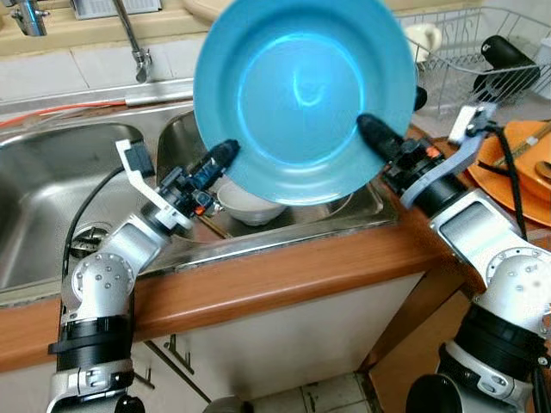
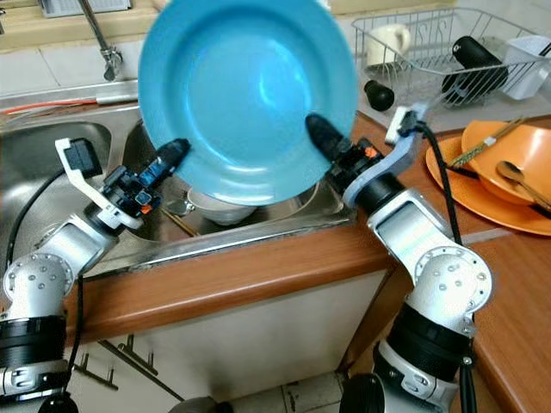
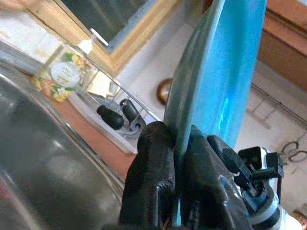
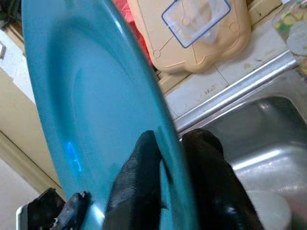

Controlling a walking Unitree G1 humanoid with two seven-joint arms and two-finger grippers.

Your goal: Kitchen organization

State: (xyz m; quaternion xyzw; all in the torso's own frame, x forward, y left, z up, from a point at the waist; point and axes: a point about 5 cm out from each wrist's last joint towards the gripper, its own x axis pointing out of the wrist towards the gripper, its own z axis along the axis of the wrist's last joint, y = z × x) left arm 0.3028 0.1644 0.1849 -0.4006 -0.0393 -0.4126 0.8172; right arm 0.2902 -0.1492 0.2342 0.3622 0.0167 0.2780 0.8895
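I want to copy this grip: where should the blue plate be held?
At its thin rim, from both sides. The plate stands nearly upright over the sink; the left gripper and right gripper each pinch an opposite lower edge.

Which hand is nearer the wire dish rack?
Right. The right hand grips the round blue plate's rim on the side toward the wire dish rack; the left hand grips the opposite rim, over the sink.

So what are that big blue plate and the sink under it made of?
The blue plate looks like glossy plastic or melamine, though glazed ceramic is possible: it is uniformly coloured, thin-rimmed, with soft highlights. The sink appears to be brushed stainless steel: grey, dull metallic reflections.
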